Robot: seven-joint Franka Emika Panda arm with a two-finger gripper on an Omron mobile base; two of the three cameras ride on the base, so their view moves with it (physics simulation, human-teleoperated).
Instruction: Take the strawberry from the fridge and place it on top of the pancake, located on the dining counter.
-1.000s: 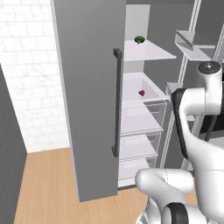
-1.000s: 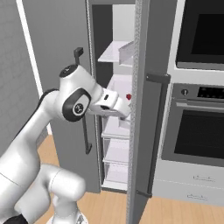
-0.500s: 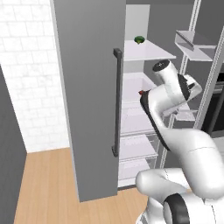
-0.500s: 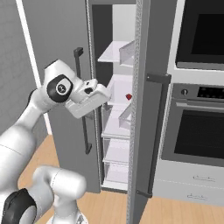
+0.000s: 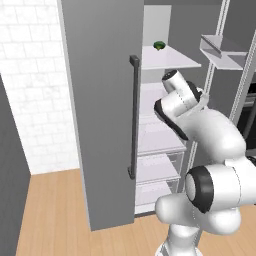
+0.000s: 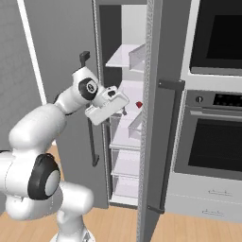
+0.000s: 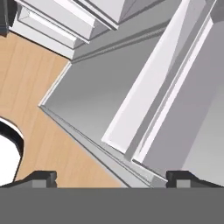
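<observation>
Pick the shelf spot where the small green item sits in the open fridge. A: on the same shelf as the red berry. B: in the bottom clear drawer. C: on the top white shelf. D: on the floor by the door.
C: the small green item sits on the top white shelf of the fridge, above the shelf with the strawberry.

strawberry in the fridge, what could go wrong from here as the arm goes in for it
1. The strawberry is tiny and sits deep on a white shelf; the gripper is short of it and the hand view faces the floor and door, so the approach may miss.
2. The opening between the fridge door and the right door's edge looks narrow; the wrist could clip either.
3. A nudge could roll the berry further back.
</observation>
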